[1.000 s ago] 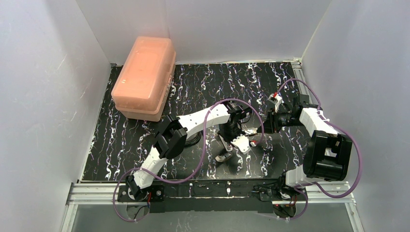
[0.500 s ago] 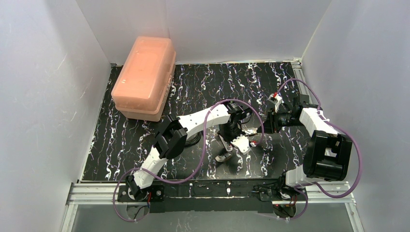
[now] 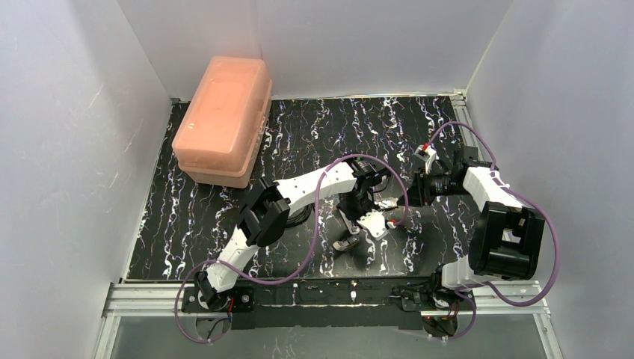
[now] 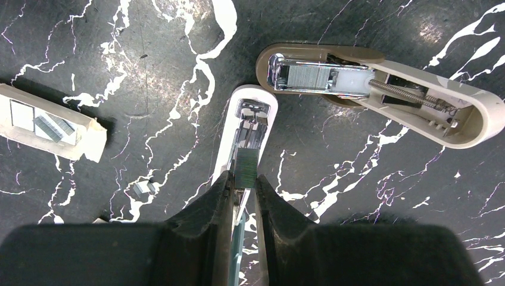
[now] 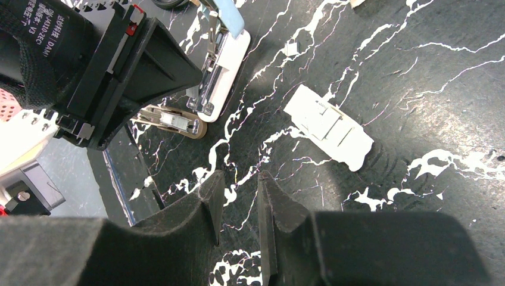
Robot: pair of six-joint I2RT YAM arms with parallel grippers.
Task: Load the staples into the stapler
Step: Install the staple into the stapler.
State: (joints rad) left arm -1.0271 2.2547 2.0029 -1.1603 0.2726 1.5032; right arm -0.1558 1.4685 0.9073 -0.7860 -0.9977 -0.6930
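Left gripper [image 4: 243,181] pinching staples [image 4: 245,165]; stapler [image 4: 256,98] rear hidden.

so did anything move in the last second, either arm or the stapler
Nothing visibly changed. The left gripper stays closed on the staples over the open channel of the stapler. The right gripper hovers open and empty nearby, and the orange box sits where it was.

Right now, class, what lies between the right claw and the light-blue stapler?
Only bare marbled mat, as the right wrist view shows: the right claw and the stapler have nothing between them; a beige stapler lies just off that line.
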